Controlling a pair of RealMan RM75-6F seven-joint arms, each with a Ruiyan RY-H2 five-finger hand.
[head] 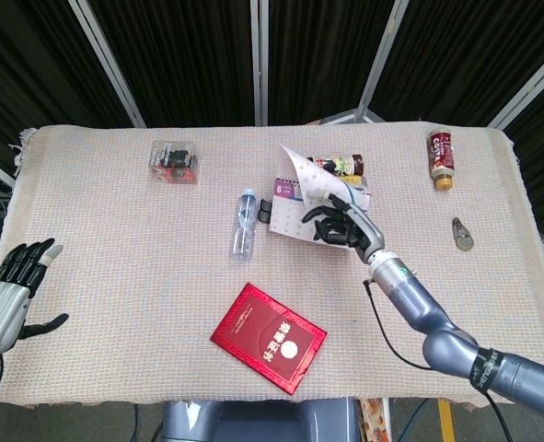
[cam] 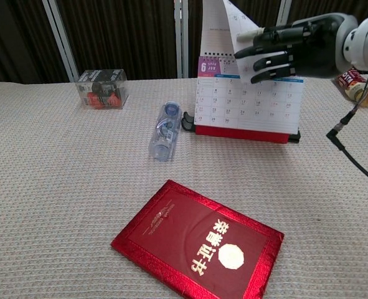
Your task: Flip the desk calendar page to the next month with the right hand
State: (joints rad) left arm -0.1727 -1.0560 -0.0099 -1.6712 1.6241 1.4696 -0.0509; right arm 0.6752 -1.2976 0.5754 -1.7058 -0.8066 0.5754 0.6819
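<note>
The desk calendar (cam: pixel 246 106) is stood near the middle of the tablecloth (head: pixel 115 258), a little toward the far edge, with a page headed 6 facing the robot. One loose page (cam: pixel 233 22) is lifted above the spiral binding, and it is touched from the front by the fingers (cam: pixel 264 53) of the right hand (cam: pixel 296 47), which are stretched out and slightly spread against the sheet. Whether the page is pinched by the thumb or only propped up cannot be told from either view.

The left hand (head: pixel 9 295) is held over the near left corner with its fingers apart and nothing in it.

A clear water bottle (cam: pixel 162 132) is laid on its side just left of the calendar, and a dark drink bottle (head: pixel 336 166) is partly hidden behind it. A red booklet (cam: pixel 199 243) (gold characters on the cover) is laid flat near the near edge. A small clear box (cam: pixel 103 88) is seen toward the far left corner, a brown bottle (head: pixel 440 158) toward the far right corner, and a small grey object (head: pixel 463 234) near the right edge.
</note>
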